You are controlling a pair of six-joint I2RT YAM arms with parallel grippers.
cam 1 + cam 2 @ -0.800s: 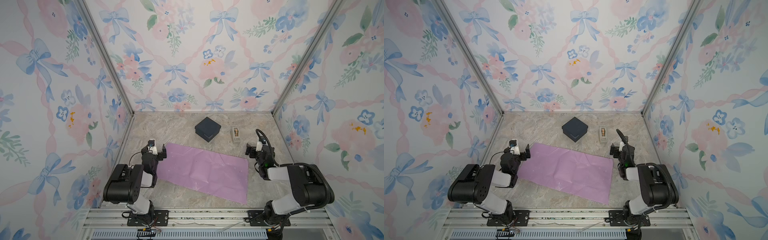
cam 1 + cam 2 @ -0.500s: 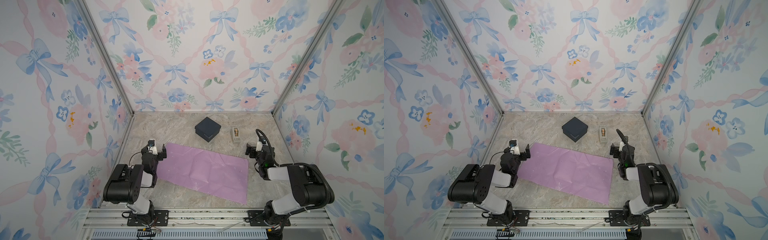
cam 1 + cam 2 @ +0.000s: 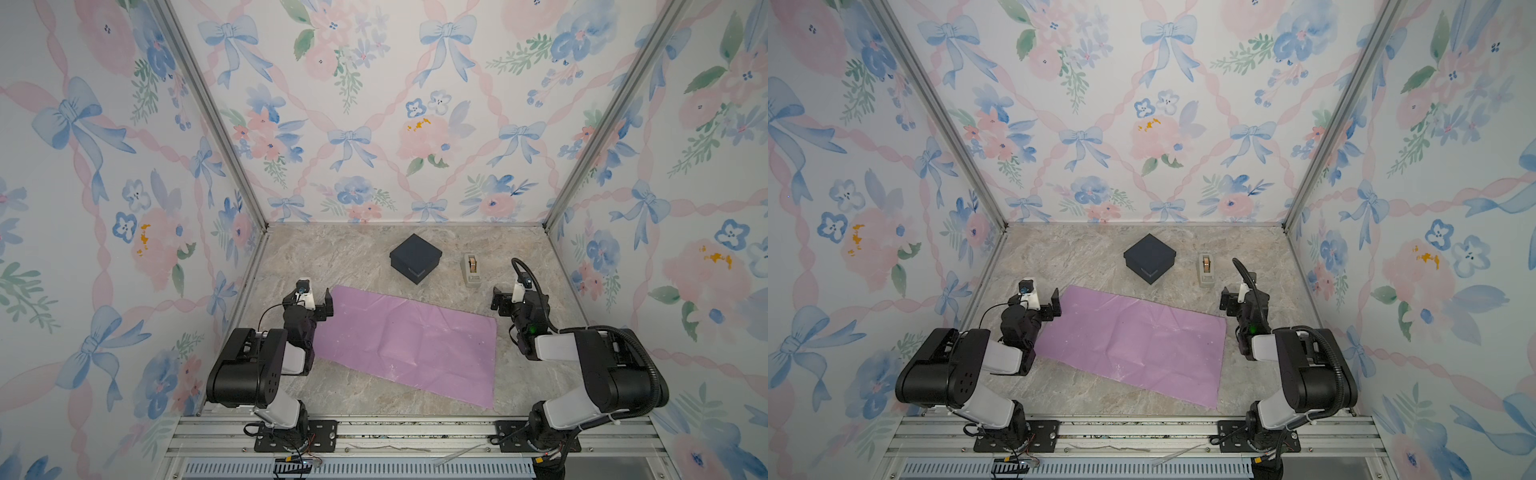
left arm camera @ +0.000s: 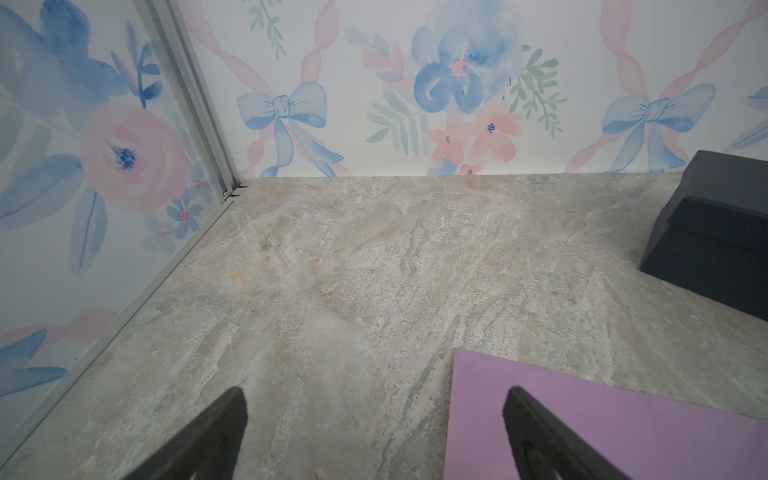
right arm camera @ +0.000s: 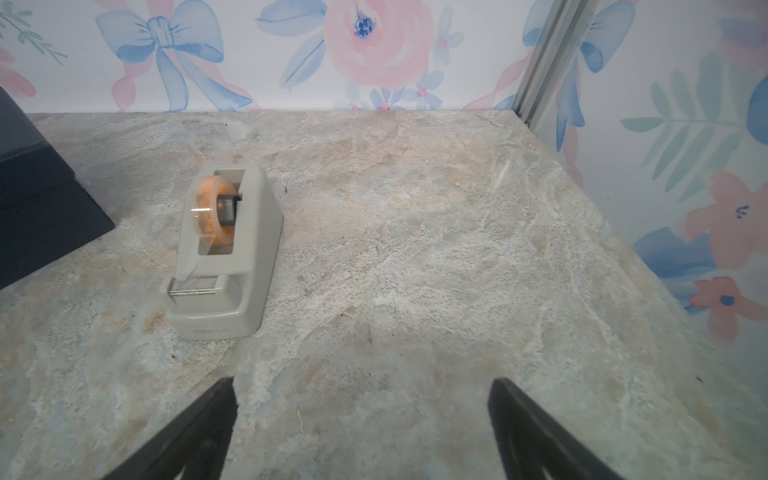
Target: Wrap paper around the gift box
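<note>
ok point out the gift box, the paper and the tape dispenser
gift box (image 3: 415, 254): in a top view, on the lid's top face
paper (image 3: 415, 345): in a top view, middle of the lilac sheet
tape dispenser (image 5: 245, 257): right wrist view, beige body beside the roll

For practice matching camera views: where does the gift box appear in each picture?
In a top view: gift box rear centre, behind the paper.
In a top view: gift box likewise.
Left wrist: gift box cut by the frame edge, past the paper's corner.
Right wrist: gift box cut by the frame edge, near the tape dispenser.
Shared landmark: the marble table.
</note>
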